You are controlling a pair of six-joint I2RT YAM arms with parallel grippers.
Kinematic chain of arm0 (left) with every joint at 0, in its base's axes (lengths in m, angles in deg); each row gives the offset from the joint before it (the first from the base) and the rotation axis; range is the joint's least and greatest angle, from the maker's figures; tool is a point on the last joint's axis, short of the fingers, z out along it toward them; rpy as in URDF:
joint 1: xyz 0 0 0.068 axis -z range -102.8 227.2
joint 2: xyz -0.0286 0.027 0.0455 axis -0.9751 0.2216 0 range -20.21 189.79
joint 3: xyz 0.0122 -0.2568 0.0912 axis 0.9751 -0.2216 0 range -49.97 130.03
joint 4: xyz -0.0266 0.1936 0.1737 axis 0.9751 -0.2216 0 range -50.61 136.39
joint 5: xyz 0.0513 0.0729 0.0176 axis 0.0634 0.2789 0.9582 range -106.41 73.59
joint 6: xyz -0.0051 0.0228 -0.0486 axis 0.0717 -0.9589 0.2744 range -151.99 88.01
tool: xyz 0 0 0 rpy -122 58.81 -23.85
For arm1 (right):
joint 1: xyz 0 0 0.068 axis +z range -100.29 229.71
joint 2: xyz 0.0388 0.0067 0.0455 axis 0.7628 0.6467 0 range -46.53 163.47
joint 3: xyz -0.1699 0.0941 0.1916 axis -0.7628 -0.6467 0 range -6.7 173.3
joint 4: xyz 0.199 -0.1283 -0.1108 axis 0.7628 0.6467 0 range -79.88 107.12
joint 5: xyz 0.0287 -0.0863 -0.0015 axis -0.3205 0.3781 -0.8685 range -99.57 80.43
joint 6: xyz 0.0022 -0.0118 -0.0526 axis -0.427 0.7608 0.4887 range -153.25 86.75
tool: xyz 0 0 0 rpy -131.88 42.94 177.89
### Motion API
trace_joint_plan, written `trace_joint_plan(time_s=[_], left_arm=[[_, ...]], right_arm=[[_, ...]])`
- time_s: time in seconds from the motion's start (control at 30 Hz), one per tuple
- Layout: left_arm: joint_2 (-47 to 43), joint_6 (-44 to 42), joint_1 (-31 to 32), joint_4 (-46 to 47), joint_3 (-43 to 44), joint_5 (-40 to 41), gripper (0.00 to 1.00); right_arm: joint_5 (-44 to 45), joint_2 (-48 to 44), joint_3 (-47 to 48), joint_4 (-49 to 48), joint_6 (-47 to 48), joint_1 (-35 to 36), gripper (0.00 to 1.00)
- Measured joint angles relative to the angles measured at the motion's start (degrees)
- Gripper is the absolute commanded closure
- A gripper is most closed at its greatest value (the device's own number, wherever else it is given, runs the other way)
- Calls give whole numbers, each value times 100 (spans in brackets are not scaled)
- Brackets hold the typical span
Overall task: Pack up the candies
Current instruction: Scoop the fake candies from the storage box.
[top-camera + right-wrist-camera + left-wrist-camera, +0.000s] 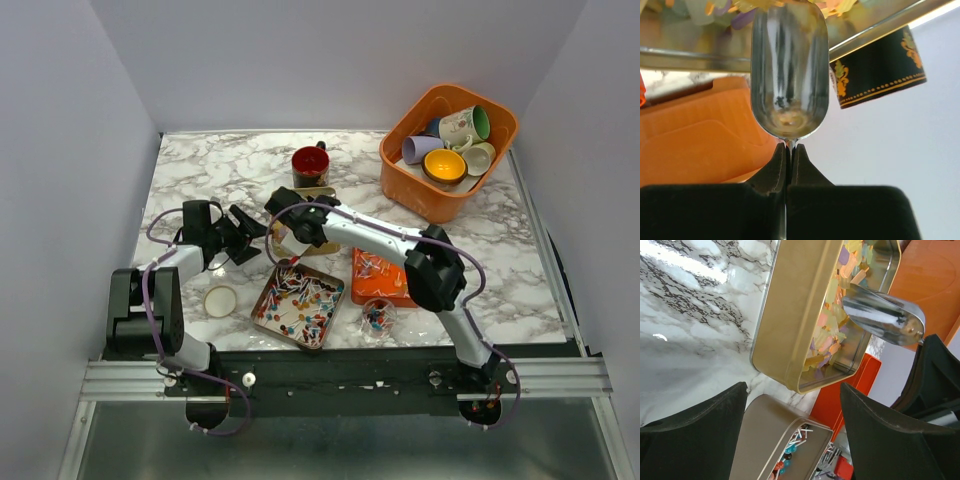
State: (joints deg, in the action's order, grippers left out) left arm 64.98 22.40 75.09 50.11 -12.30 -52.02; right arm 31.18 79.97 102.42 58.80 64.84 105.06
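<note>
Right pincer (788, 150) was clamped shut on the handle of a metal scoop (789, 70). The scoop bowl reached over the rim of the gold tin (790, 315) holding the pastel candies (827, 335), directly ahead of the fingertips. Left pincer (793, 390) stood open and empty, just beside that tin on the counter (700, 305).

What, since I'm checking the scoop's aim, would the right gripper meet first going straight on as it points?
Probably the pastel candies in the gold tin: the right gripper, shut on the metal scoop, points its tip over the tin's rim at them. Depth is unclear.
</note>
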Motion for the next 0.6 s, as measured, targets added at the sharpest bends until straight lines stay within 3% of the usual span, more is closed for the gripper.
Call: trace_joint_plan(time_s=[0.13, 0.6], left_arm=[[20, -17, 0, 2, 0, 2, 18], [297, -232, 74, -2, -4, 2, 19]], right_arm=[[-271, 127, 448, 407, -413, 20, 99], [-1010, -68, 400, 754, -949, -328, 99]])
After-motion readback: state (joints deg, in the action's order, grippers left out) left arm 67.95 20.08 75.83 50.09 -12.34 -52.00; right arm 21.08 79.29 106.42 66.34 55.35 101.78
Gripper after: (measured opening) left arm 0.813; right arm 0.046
